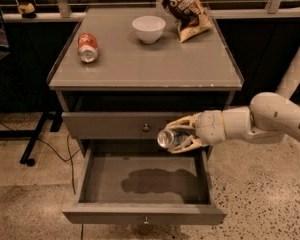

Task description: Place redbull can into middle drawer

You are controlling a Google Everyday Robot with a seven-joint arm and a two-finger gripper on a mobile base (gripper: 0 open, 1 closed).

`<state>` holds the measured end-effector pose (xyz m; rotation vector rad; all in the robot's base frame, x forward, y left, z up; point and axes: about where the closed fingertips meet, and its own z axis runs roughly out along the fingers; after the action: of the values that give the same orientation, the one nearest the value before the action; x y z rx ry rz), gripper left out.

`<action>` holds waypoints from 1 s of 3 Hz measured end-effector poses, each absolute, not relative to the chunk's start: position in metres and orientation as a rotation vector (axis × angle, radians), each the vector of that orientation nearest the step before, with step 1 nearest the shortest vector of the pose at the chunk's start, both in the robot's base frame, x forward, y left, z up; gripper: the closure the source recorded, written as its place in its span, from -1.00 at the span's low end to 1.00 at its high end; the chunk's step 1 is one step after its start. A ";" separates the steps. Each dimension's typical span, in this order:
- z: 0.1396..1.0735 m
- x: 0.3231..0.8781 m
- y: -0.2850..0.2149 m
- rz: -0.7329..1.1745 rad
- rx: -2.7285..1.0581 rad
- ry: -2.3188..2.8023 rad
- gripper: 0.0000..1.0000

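1. One arm (pixel 270 119), pale in colour, enters from the right edge and reaches left across the front of the cabinet.
2. Gripper (pixel 172 138): at the arm's left end, level with the lower edge of the top drawer (pixel 105 125) and just right of that drawer's knob (pixel 146 128).
3. Jaws: clamped on the redbull can (pixel 165 138), one finger above it and one below.
4. Redbull can: held on its side, its round end facing left and towards the camera and standing out past the fingertips. The rest of its body lies between the jaws.
5. Can position: over the rear right part of the middle drawer (pixel 190 215), clear of the drawer floor and not touching it.
6. Middle drawer: pulled fully out, interior exposed. A dark shadow (pixel 157 179) lies on its floor below the can and gripper. A small knob (pixel 146 219) shows on its front panel.
7. Top drawer: closed.
8. Table (pixel 155 64): carries an orange-red can (pixel 87 47) on its side at the left, a white bowl (pixel 148 28) at the rear centre, and a chip bag (pixel 185 9) just right of the bowl. All three are well apart from the gripper.
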<state>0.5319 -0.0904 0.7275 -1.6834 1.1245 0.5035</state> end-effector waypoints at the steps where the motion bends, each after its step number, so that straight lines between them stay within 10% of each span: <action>1: 0.687 0.535 -0.099 0.514 -1.620 1.177 1.00; 3: 0.609 0.551 -0.105 0.548 -1.532 1.277 1.00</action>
<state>0.5511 -0.1053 0.6093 -1.5322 1.2770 0.5476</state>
